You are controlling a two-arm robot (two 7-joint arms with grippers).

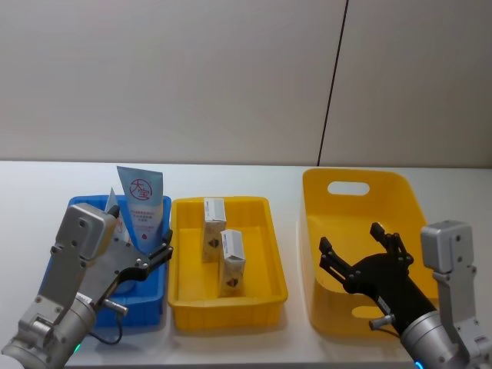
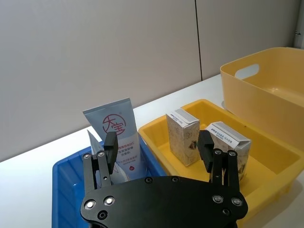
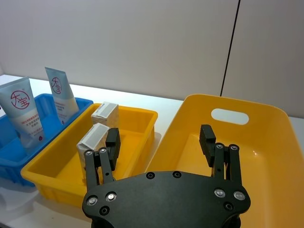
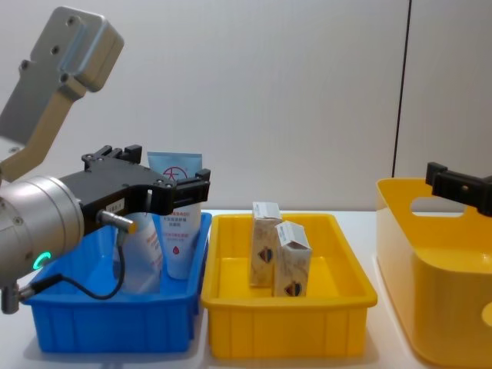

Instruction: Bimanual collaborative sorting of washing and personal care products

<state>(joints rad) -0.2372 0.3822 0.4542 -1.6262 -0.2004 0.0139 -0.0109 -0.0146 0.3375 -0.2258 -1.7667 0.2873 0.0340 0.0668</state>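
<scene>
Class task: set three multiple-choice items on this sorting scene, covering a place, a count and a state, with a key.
1. The cream cartons stand in: A. the blue tray B. the shallow yellow tray C. the tall yellow bin
2. Tubes in the blue tray: A. four B. one C. two
3. The right gripper, over the tall yellow bin, is: A. open B. shut on a tube C. shut on a carton
Key: 1 B, both stand upright there; 2 C, two tubes stand in it; 3 A, jaws spread, nothing between.
</scene>
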